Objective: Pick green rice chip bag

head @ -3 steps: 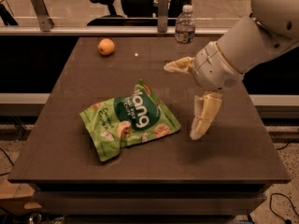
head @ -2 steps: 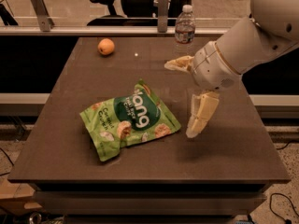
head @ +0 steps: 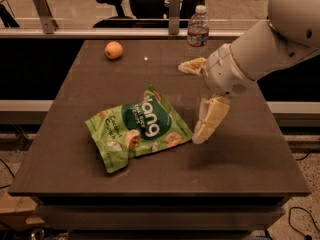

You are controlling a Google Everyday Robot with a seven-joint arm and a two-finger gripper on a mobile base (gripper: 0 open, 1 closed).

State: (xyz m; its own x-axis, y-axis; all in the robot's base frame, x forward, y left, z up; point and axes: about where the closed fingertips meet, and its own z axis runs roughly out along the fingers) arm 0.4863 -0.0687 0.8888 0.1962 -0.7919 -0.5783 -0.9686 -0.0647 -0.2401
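Observation:
The green rice chip bag [head: 138, 129] lies flat on the dark table [head: 240, 169], left of centre, its dark-green round centre and white lettering facing up. My gripper [head: 191, 101] hangs over the table just right of the bag, open and empty. One cream finger [head: 209, 119] points down with its tip close to the bag's right edge. The other finger [head: 192, 66] sticks out to the left, farther back.
An orange fruit [head: 113, 50] sits at the table's far left. A water bottle [head: 198, 28] stands at the far edge, behind my gripper. A rail and office chairs lie beyond the table.
My gripper has shifted slightly left toward the bag's right edge. The bag, fruit and bottle have not moved.

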